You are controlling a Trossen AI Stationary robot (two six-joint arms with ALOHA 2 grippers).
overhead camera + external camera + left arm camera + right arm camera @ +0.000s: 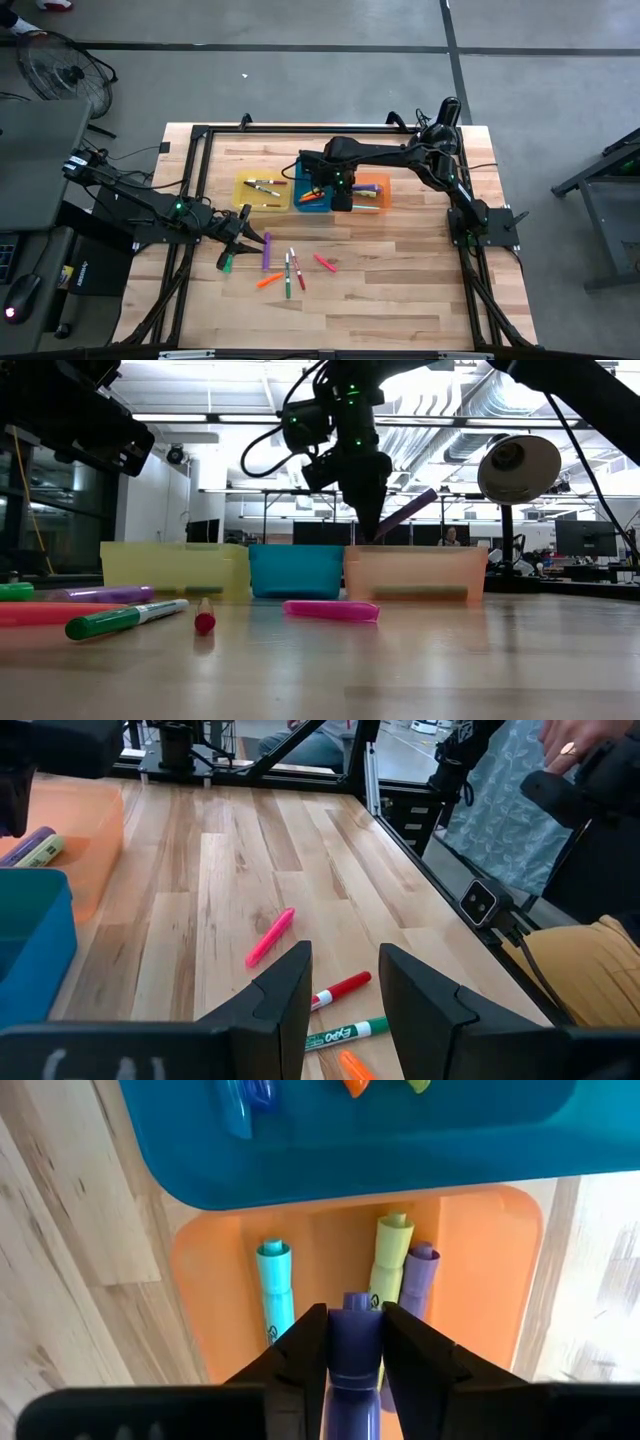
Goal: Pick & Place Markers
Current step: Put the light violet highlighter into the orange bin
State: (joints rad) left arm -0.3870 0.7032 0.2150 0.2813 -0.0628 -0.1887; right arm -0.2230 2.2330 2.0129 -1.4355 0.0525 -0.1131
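purple is the colour of the marker (352, 1350) now between the fingers of the right gripper (354, 1342), which hangs directly above the orange tray (470, 1260) with the marker pointing down into it. the fingers sit narrowly apart and touch the barrel on both sides, so the marker looks held, though how firm the hold is cannot be told. in that tray lie a teal marker (274, 1290), a yellow-green marker (390, 1265) and a lilac marker (420, 1285), side by side. the step in hand reads as the drop of a sorted marker into the orange tray; the next move would call for spreading the fingers enough for the barrel to fall clear, then lifting away without catching the tray wall.

the left gripper (343, 988) hovers well above the wooden surface (400, 290), well in front of the orange tray, its fingers partly apart and holding nothing. just beyond its tips lie a pink marker (270, 936), a red marker (338, 990) and a green marker (345, 1035), loose on the surface and not yet collected. the blue tray (305, 203) and the yellow tray (240, 195) stand beside the orange tray in a row.
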